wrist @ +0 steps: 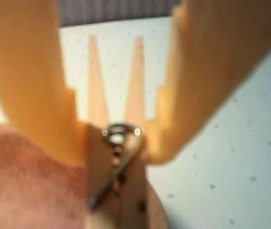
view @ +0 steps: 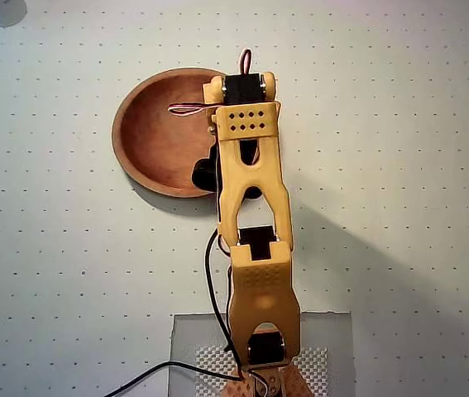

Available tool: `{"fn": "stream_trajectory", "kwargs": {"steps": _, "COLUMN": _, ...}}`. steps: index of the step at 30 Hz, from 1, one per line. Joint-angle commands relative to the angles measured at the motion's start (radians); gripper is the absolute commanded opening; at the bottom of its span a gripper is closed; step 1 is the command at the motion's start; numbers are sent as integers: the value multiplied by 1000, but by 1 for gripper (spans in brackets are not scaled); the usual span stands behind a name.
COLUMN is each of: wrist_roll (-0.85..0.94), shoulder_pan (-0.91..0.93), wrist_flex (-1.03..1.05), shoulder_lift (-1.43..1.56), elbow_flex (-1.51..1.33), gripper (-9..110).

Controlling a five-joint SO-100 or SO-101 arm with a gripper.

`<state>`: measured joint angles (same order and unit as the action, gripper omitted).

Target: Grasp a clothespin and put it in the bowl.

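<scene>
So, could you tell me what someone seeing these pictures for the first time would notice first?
The yellow arm dominates the overhead view, reaching up from the bottom edge so that its far end overlaps the right rim of the wooden bowl. In the wrist view, the gripper fills the frame, its two blurred yellow fingers shut on the clothespin at the metal coil, with the bowl's reddish surface at lower left.

In the overhead view we see the bowl (view: 161,132), round and shallow, reddish-brown inside with a lighter rim; it lies on the counter at about ten o'clock from the picture's centre, and its right side is hidden. In the wrist view the clothespin (wrist: 118,143), light wood with a metal coil, points its two slim prongs toward twelve o'clock, above the bowl's (wrist: 25,181) edge.
</scene>
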<state>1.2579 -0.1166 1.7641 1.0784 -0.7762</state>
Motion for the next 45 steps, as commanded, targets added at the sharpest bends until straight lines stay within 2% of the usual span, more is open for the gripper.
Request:
{"fn": "stream_trajectory", "kwargs": {"steps": 1, "wrist_roll": 26, "shoulder_pan": -5, "wrist_flex": 26, "shoulder_lift": -5, "elbow_flex": 5, "gripper": -2}}
{"fn": "stream_trajectory", "kwargs": {"steps": 7, "wrist_roll": 29, "shoulder_pan": -11, "wrist_flex": 23, "shoulder_lift": -75, "elbow_flex": 18, "gripper": -2}}
{"fn": "stream_trajectory", "kwargs": {"steps": 18, "wrist_roll": 20, "shoulder_pan": -144, "wrist_flex": 21, "shoulder_lift": -78, "elbow_flex": 32, "gripper": -2}}
{"fn": "stream_trajectory", "kwargs": {"steps": 26, "wrist_roll": 20, "shoulder_pan": -170, "wrist_flex": 21, "shoulder_lift": -95, "elbow_flex": 216, "gripper": -2}}
{"fn": "stream_trajectory", "kwargs": {"steps": 38, "wrist_roll": 35, "shoulder_pan": -183, "wrist_flex": 20, "shoulder_lift": -100, "elbow_flex": 350, "gripper": -2}}
{"fn": "stream_trajectory", "kwargs": {"steps": 45, "wrist_roll": 35, "shoulder_pan": -204, "wrist_flex": 20, "shoulder_lift": -255, "elbow_flex": 480, "gripper": -2}}
